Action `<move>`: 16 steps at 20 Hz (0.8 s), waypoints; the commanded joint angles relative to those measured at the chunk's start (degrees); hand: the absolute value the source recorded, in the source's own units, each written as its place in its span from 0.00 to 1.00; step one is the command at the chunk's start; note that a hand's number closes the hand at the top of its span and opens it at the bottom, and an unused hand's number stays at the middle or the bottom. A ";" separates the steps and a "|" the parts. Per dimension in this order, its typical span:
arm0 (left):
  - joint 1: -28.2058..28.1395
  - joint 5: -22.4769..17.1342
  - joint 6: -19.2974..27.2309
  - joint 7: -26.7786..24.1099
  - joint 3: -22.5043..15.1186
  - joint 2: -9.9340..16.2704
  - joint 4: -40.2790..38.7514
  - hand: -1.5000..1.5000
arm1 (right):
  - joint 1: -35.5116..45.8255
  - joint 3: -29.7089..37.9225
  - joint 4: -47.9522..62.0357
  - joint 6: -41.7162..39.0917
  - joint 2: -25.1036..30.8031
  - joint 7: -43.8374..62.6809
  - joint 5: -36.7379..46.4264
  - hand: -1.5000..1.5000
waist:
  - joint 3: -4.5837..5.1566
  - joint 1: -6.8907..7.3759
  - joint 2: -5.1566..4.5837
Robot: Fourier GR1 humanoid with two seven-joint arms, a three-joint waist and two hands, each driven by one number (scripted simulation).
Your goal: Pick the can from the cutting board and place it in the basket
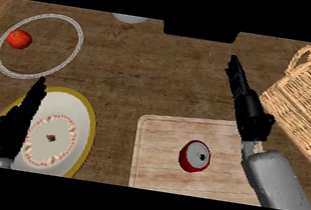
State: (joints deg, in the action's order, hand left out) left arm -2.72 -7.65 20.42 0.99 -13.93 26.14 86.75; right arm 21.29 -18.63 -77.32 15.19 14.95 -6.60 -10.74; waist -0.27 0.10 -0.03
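Head view: right hand [247, 98] fingers straight, pressed together, holding nothing.
Can [195, 156] on cutting board [156, 168], below-left of it; basket [310, 115] right.

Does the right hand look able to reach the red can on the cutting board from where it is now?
Probably yes. The right hand is open, fingers straight, above the far right corner of the cutting board. The can stands alone on the board, nearer the robot and left of the forearm, with nothing between them.

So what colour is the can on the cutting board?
The can is red with a silvery-white top, seen in the head view, standing on the pale wooden cutting board.
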 commanded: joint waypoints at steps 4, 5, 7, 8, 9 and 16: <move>5.21 -5.87 -5.88 4.97 6.87 3.59 0.78 0.50 | 1.54 11.99 -6.79 -4.99 3.98 -6.17 -7.68 1.00 | 0.23 -0.45 0.15; 7.82 -6.45 -5.26 6.23 6.89 2.11 -0.88 0.50 | 0.27 16.08 -8.32 -8.26 6.39 -8.10 -11.92 1.00 | 0.19 -1.71 0.10; 6.12 -6.56 -5.46 6.27 4.09 0.02 -0.42 0.50 | 2.08 1.75 -7.94 -11.94 16.29 -9.72 7.57 1.00 | 0.78 -0.95 0.21; 9.88 -10.30 -8.24 8.82 7.17 1.46 -1.62 0.50 | 0.51 -0.64 -8.91 -10.21 11.14 -10.82 7.29 1.00 | 0.44 -1.04 -0.05; 9.03 -9.66 -9.14 9.20 5.93 2.13 -0.86 0.50 | 1.43 -4.78 -10.14 -6.51 9.79 -10.02 12.93 0.00 | 0.49 -0.33 0.23; 11.74 -10.28 -10.98 8.34 7.82 1.49 -5.37 0.50 | 5.06 -16.80 -12.89 16.68 -8.72 11.72 35.23 0.00 | 0.45 -0.35 0.37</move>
State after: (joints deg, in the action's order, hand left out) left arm 8.02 -17.47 10.85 9.28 -6.67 27.67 82.78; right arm 23.08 -30.09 -89.31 24.12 12.96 -6.25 13.94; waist 0.16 -0.51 0.26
